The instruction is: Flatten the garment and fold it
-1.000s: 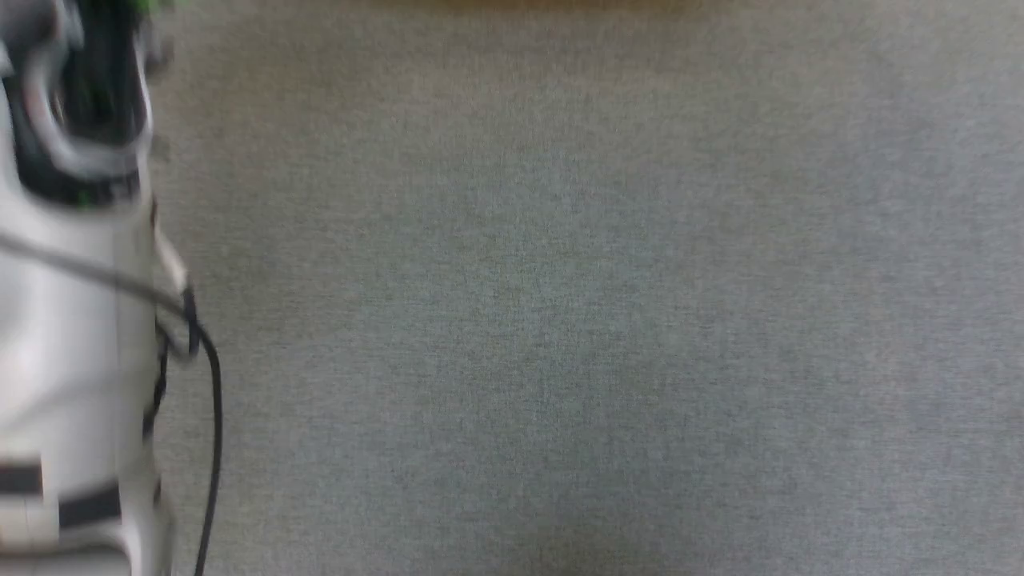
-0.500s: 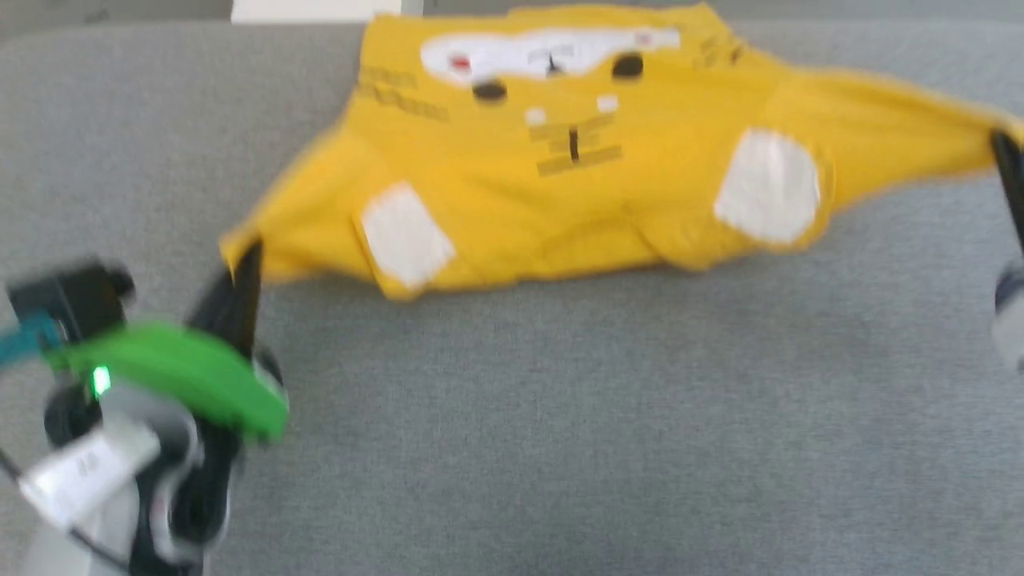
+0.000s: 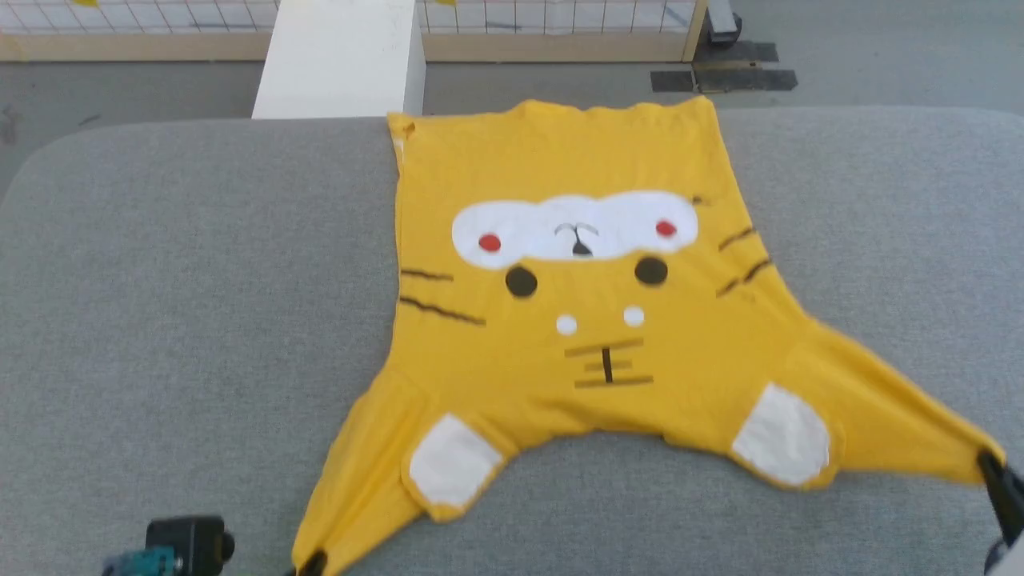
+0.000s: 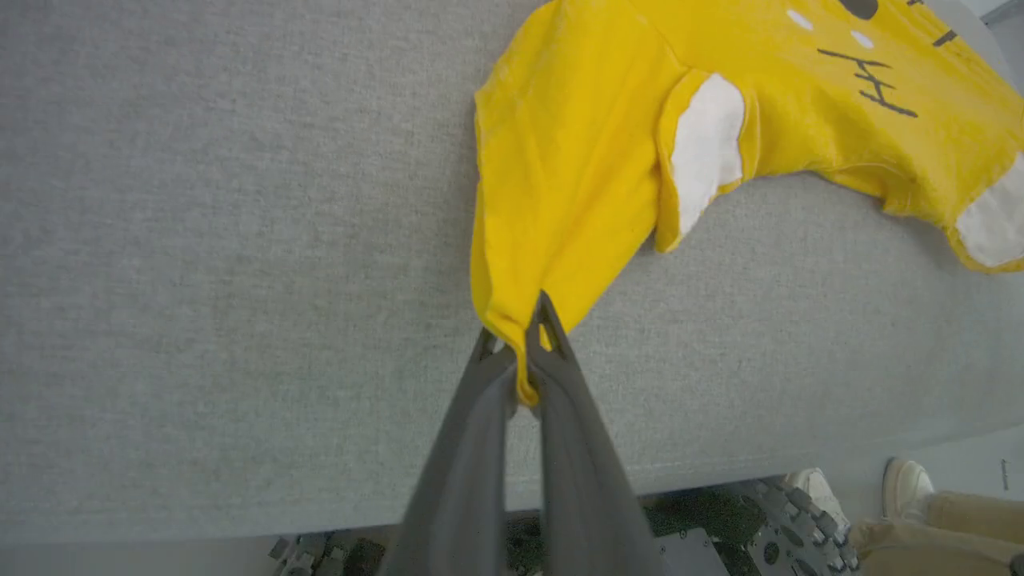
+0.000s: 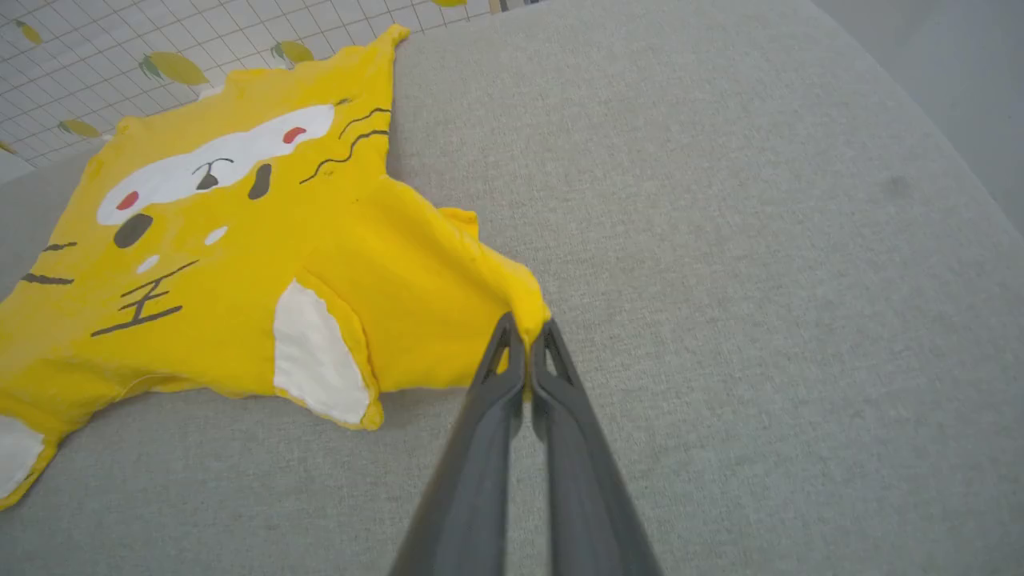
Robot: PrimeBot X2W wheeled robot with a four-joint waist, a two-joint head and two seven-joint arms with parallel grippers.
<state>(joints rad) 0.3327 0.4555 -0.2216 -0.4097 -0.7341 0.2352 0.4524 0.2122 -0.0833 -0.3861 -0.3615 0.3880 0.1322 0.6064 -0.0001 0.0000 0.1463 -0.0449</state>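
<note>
The garment (image 3: pixel 576 336), a bright yellow T-shirt with a white face patch, red dots and dark stripes, lies print-up on the grey table (image 3: pixel 160 280), its hem at the far edge. Its two near corners are pulled apart towards me. My left gripper (image 3: pixel 312 564) is shut on the near left corner; in the left wrist view the yellow cloth (image 4: pixel 576 160) is pinched in my left gripper (image 4: pixel 516 328). My right gripper (image 3: pixel 990 464) is shut on the near right corner, and in the right wrist view the garment (image 5: pixel 240 264) is bunched at my right gripper (image 5: pixel 526 328).
A white block (image 3: pixel 340 60) stands just beyond the table's far edge, with a wire grid fence (image 3: pixel 552 16) and dark floor plates (image 3: pixel 724 78) behind. A person's shoe (image 4: pixel 908 484) shows below the table's near edge. Bare grey table lies on both sides of the shirt.
The head camera has tilted up, from bare table to the whole shirt. The shirt, held up by both grippers half a second ago, now lies stretched long and flat. Both grippers keep their hold.
</note>
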